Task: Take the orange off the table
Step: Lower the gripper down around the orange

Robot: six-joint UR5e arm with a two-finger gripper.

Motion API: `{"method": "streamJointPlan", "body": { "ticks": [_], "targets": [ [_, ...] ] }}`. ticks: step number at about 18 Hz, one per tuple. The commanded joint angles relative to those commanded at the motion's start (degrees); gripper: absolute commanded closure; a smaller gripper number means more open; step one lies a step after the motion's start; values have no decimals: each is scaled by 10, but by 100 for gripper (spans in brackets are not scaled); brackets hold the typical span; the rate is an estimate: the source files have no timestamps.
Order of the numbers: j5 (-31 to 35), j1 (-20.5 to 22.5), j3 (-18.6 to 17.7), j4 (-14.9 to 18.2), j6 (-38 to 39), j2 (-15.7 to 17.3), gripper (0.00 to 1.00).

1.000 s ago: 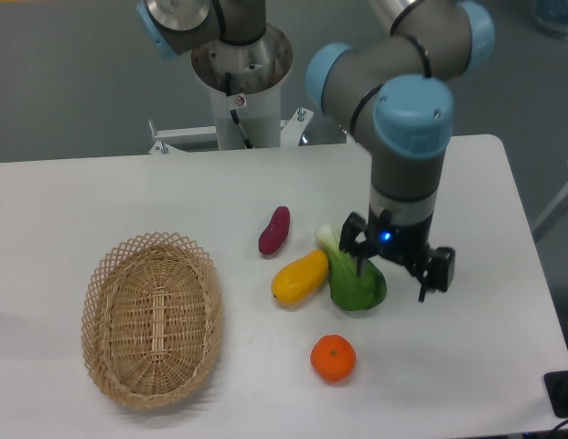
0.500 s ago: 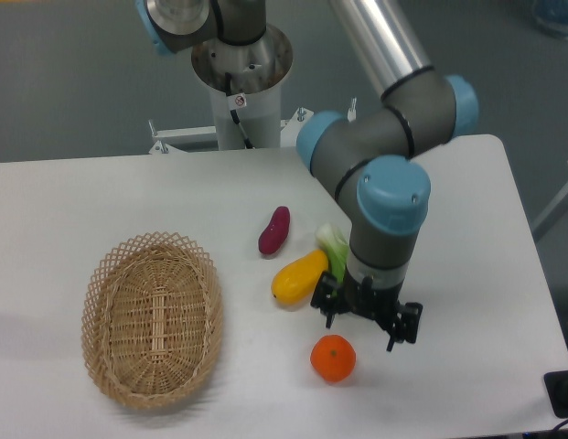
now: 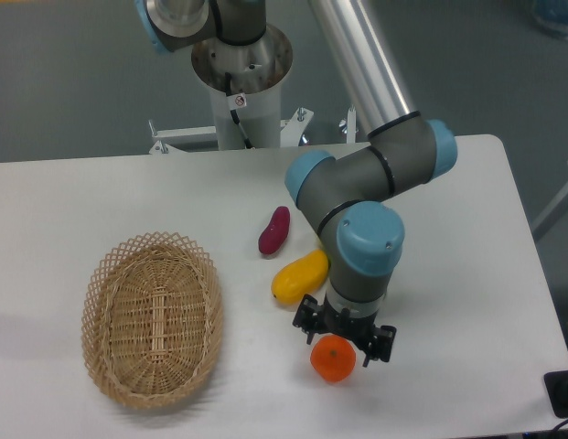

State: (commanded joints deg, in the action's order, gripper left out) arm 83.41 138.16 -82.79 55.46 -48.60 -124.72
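Observation:
The orange (image 3: 332, 359) is a small round bright-orange fruit lying on the white table (image 3: 466, 274) near its front edge. My gripper (image 3: 345, 336) hangs directly above it, pointing down, with its two black fingers spread to either side of the fruit's top. Its jaws stand open and nothing is held. The wrist and arm hide the green vegetable behind the orange.
A yellow elongated fruit (image 3: 299, 277) lies just left of my wrist, and a purple vegetable (image 3: 273, 230) lies beyond it. A woven wicker basket (image 3: 151, 316) sits at the left. The arm's base column (image 3: 240, 82) stands behind the table.
My gripper has moved left and toward the front of the table, from beside the green vegetable to right over the orange. The arm now covers the green vegetable. The orange has not moved.

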Motion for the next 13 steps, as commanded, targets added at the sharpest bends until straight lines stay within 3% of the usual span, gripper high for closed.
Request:
{"method": "streamJointPlan", "body": {
  "ticks": [6,13],
  "targets": [
    [16,-3,-19,-52,6,-11,0],
    [50,-4,-33,-88,23,-19,0]
  ]
}}
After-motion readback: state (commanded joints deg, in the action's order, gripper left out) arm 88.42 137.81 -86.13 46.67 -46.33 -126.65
